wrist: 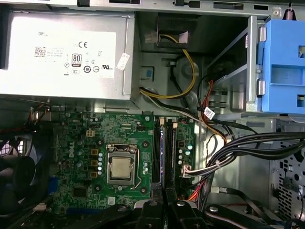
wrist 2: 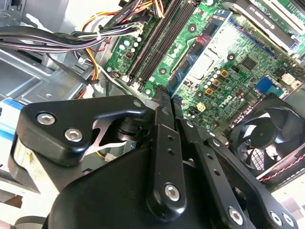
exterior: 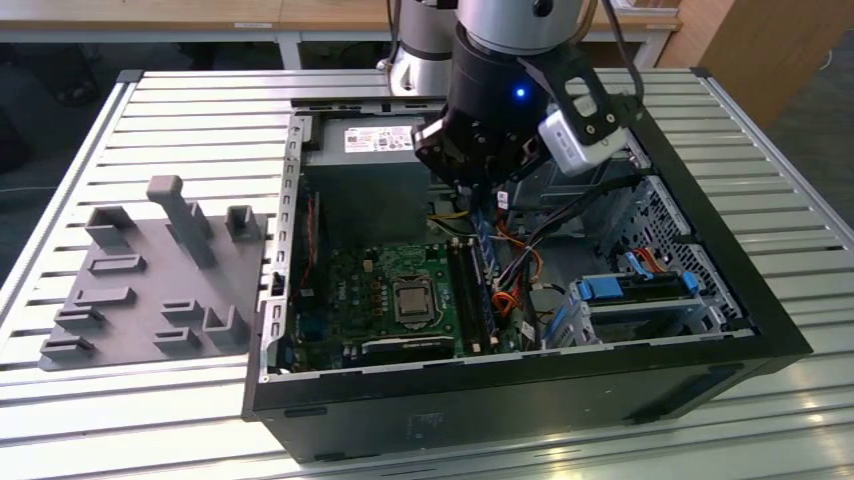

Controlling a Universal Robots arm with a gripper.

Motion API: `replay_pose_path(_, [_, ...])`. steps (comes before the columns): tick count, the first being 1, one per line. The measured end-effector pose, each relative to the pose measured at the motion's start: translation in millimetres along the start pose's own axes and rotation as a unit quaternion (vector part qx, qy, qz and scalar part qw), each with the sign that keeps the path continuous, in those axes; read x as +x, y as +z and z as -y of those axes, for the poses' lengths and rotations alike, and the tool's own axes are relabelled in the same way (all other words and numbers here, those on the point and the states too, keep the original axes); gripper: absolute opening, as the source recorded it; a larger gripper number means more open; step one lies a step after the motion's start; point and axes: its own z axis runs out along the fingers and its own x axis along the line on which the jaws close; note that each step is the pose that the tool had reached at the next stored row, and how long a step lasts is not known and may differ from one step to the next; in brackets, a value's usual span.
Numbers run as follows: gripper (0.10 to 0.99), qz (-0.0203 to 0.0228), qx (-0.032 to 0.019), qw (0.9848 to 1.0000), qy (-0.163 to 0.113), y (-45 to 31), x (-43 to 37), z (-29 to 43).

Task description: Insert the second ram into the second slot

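In the exterior view my gripper (exterior: 481, 195) hangs inside the open computer case (exterior: 534, 365), above the motherboard. In the second wrist view its fingers (wrist 2: 162, 124) are shut on one end of the second ram (wrist 2: 202, 50), a thin blue stick with dark chips that reaches out over the board near the processor socket. The exterior view shows the blue stick (exterior: 490, 268) just beside the dark ram slots (exterior: 461, 285). These slots (wrist: 156, 152) run straight out from the fingertips (wrist: 152, 210) in the first wrist view. I cannot tell which slot is the second slot, or whether any is filled.
The power supply (wrist: 66, 52) sits in the case's far left corner. Cable bundles (wrist: 238, 148) cross beside the slots, near a blue drive-bay clip (wrist: 286, 62). A fan (wrist 2: 267, 138) sits past the processor socket (wrist: 119, 167). A grey fixture plate (exterior: 147, 280) lies on the table at the exterior view's left.
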Motion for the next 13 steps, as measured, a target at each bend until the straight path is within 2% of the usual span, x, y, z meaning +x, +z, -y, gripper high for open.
replay_pose_path(13, [0.137, -0.0008, 0.0, 1.0, 0.0, 6.5, 0.0, 0.2])
